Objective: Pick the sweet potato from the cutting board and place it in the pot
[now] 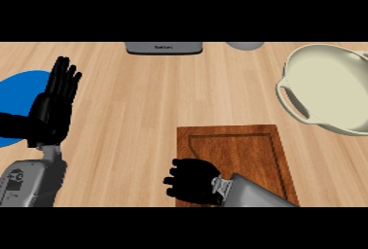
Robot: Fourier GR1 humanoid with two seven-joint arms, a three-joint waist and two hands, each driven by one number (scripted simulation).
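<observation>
Right hand [193,181] curled at cutting board's [244,146] near-left corner, sweet potato unseen, we judge it enclosed | left hand [54,104] flat-fingered, resting at counter's left edge | pot [330,87] at right edge, awaiting drop.

Cream pot [327,87] upright beyond brown cutting board [241,151]; sweet potato seemingly hidden

Right hand [193,181] sits curled over the near left corner of the cutting board [241,146]; sweet potato not visible. Cream pot [327,87] is on the bench [173,92] at far right, apart from the board. Left hand [56,99] rests open at left, fingers up, over a blue plate [22,82].
</observation>
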